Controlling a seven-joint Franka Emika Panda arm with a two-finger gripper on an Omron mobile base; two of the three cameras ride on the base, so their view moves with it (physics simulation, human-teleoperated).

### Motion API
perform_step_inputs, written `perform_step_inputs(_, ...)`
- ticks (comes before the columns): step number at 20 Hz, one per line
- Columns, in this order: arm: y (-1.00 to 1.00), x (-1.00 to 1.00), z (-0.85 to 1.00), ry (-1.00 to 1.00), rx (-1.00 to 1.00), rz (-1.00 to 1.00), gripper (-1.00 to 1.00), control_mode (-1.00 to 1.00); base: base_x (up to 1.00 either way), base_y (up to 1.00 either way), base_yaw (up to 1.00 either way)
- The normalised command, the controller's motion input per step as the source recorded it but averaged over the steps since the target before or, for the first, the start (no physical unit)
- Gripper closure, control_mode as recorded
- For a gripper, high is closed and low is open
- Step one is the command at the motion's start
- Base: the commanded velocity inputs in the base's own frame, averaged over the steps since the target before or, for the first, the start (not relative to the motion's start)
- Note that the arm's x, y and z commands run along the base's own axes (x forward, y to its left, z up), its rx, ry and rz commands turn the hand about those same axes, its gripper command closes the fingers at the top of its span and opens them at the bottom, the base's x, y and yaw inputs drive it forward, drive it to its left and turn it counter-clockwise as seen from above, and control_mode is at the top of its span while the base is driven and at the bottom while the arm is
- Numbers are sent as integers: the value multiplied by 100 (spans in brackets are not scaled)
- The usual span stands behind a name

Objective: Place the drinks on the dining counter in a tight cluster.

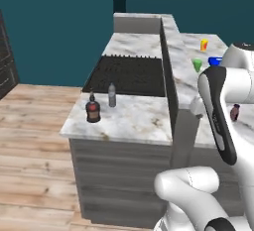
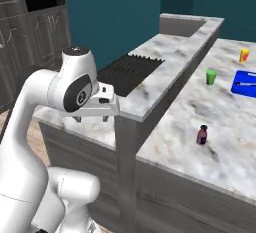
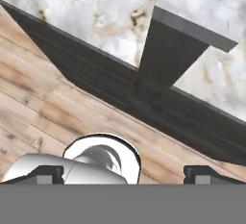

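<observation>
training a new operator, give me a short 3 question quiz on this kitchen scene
1. True or false: the maroon bottle stands on the dining counter.
2. Which stands beside the brown bottle on the worktop in front of the stove?
A. green cup
B. water bottle
C. blue board
3. Fill in: the gripper is ____ and holds nothing.

Key: 1 true. 2 B, the water bottle; the green cup and blue board sit on the dining counter. 3 open.
</observation>
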Motion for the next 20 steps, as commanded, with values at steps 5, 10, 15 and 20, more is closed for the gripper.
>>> perform_step_inputs(5, 0, 0, 0, 0, 0, 0, -100, 100, 3, 98, -9)
perform_step_inputs(10, 0, 0, 0, 0, 0, 0, -100, 100, 12, 74, -25)
perform_step_inputs(15, 0, 0, 0, 0, 0, 0, -100, 100, 4, 62, -33)
perform_step_inputs(20, 0, 0, 0, 0, 0, 0, -100, 100, 5, 57, -33)
